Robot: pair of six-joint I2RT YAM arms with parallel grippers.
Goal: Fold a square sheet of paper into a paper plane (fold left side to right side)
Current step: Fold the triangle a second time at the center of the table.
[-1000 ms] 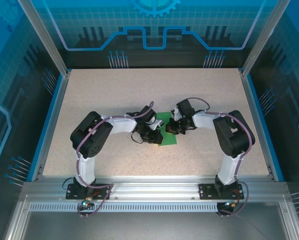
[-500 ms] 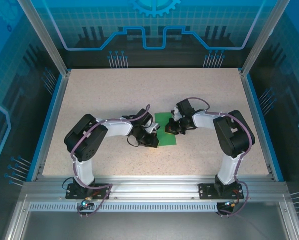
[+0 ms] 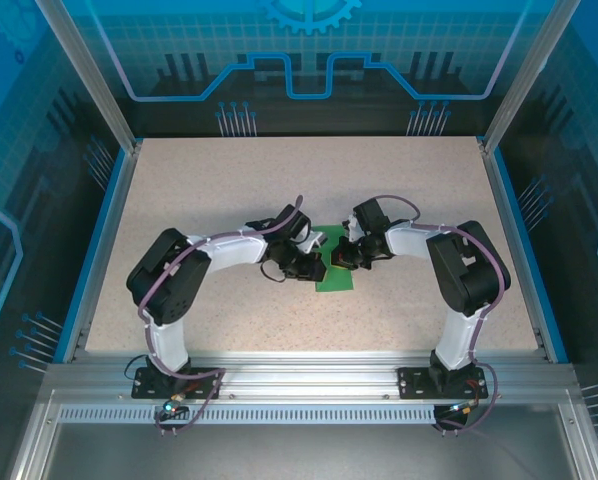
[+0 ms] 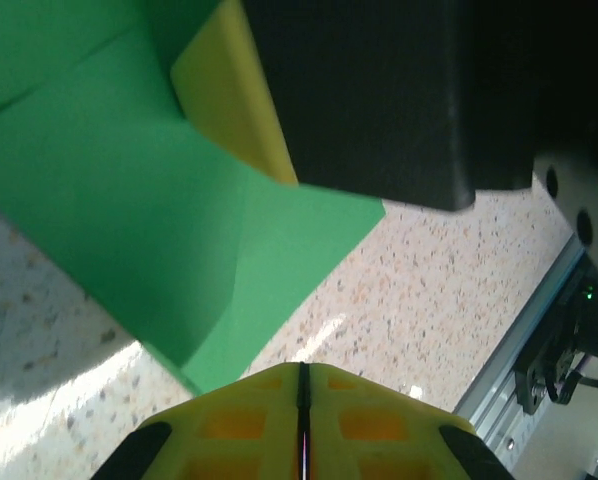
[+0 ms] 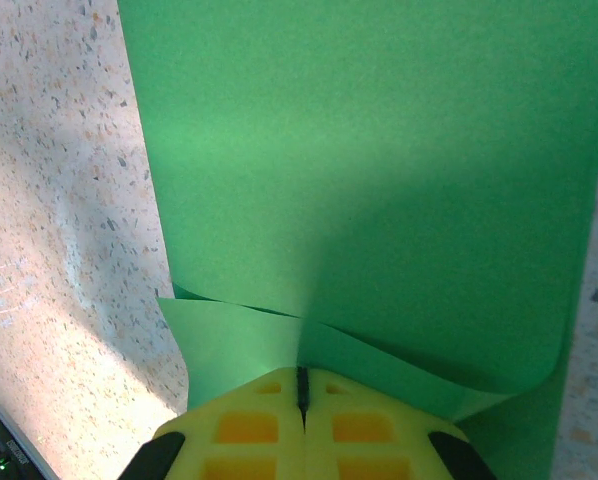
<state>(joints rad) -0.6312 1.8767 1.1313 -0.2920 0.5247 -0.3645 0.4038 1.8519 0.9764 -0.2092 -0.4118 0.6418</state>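
Paper (image 5: 359, 150) lies part-folded on the table (image 3: 229, 190), between both grippers. Right gripper (image 5: 301, 385) is pressed together, pinching the curled fold edge at its tips. Left gripper (image 4: 301, 385) is also pressed together; a paper corner sits just ahead of its tips, contact unclear.

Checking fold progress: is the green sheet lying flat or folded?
Partly folded: the green sheet curls over its own lower layer.

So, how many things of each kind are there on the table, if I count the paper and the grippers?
green sheet of paper: 1
grippers: 2 (left gripper, right gripper)
Total: 3
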